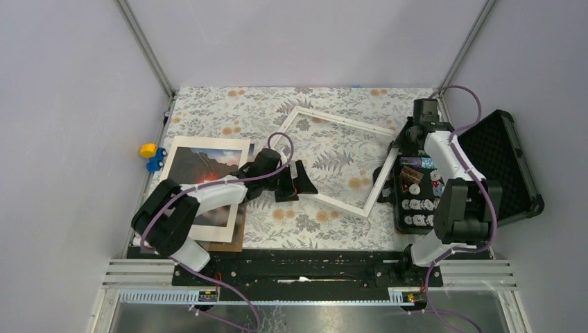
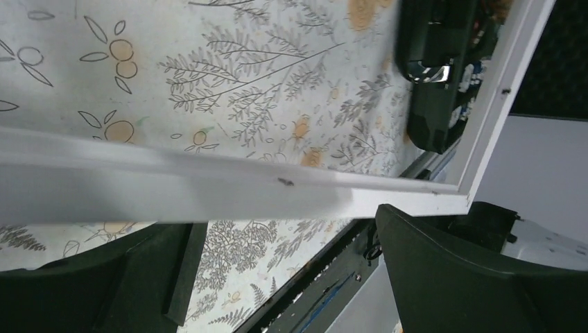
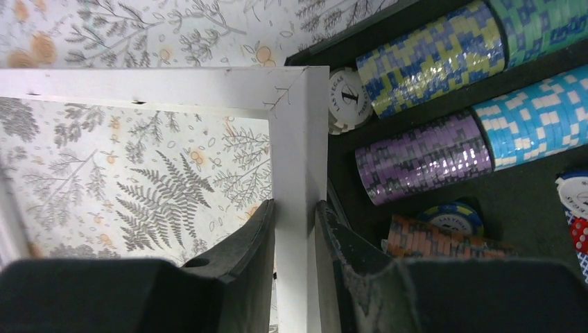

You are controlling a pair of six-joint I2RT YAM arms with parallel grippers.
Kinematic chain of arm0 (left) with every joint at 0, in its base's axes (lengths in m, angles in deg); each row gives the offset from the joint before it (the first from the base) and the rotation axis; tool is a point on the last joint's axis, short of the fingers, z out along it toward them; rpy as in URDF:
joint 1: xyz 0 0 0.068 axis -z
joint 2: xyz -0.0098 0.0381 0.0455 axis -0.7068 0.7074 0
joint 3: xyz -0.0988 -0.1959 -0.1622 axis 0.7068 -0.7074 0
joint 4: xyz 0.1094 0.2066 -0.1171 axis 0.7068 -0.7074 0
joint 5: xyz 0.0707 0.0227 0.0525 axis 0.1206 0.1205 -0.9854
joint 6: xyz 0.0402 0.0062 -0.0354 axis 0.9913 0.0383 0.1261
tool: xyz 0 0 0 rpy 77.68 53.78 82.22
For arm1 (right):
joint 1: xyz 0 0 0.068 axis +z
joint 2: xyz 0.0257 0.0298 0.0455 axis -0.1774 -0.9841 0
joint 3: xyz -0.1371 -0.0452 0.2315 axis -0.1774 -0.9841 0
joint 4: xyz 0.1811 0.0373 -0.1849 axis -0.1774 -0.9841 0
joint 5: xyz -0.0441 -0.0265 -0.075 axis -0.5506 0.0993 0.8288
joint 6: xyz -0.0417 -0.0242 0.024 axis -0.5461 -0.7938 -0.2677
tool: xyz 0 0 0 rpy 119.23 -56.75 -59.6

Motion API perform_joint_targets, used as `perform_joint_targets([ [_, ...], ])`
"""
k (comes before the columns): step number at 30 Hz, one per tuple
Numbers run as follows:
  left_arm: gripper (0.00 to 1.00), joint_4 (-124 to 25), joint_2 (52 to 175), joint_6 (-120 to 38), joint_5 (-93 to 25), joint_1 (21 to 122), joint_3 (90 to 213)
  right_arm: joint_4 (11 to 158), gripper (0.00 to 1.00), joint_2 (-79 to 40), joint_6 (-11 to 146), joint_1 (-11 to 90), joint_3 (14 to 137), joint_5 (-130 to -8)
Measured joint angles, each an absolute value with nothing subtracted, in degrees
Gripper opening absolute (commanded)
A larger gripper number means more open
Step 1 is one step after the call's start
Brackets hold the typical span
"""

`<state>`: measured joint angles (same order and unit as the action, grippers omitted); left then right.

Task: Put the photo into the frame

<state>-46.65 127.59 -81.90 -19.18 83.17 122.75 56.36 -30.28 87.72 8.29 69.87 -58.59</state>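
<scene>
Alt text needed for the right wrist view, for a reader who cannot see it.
The right gripper is closed on one side rail of the white frame, just below a corner. Through the frame shows a leaf-patterned tablecloth; to the right, a black case holds rolls of coloured poker chips.

Free room: I can pass over the bare cloth [image 1: 340, 163] inside the frame [image 1: 383, 177] | Blocked: chip case [image 1: 499, 159] just beside it.
</scene>
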Motion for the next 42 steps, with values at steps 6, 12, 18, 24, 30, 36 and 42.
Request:
perform_joint_targets([
  [6,0.99,-53.1,119.3,-75.8,-17.7,78.6,124.9,60.6,0.0,-29.3,84.6,3.5,69.2,-64.1],
  [12,0.99,-58.7,117.4,-72.9,-19.0,67.5,132.7,71.4,0.0,-26.8,82.1,1.9,64.5,-70.8],
  [18,0.98,-59.4,128.1,-70.7,-23.4,61.0,144.0,83.5,0.0,-23.4,81.2,2.2,60.9,-79.0],
  [24,0.97,-65.9,146.6,-65.0,-25.9,60.9,163.2,80.5,0.26,-23.2,80.9,2.3,63.5,-77.1],
  [30,0.89,-74.0,155.9,-56.9,-29.9,61.3,172.7,66.4,0.62,-26.6,82.7,2.5,71.3,-73.1],
  [36,0.88,-78.5,163.8,-51.3,-31.2,61.5,179.9,56.7,0.66,-27.0,83.9,5.3,70.0,-68.9],
  [42,0.83,-80.5,166.5,-49.0,-34.0,61.6,180.7,49.4,0.6,-29.6,84.2,11.1,70.7,-61.9],
])
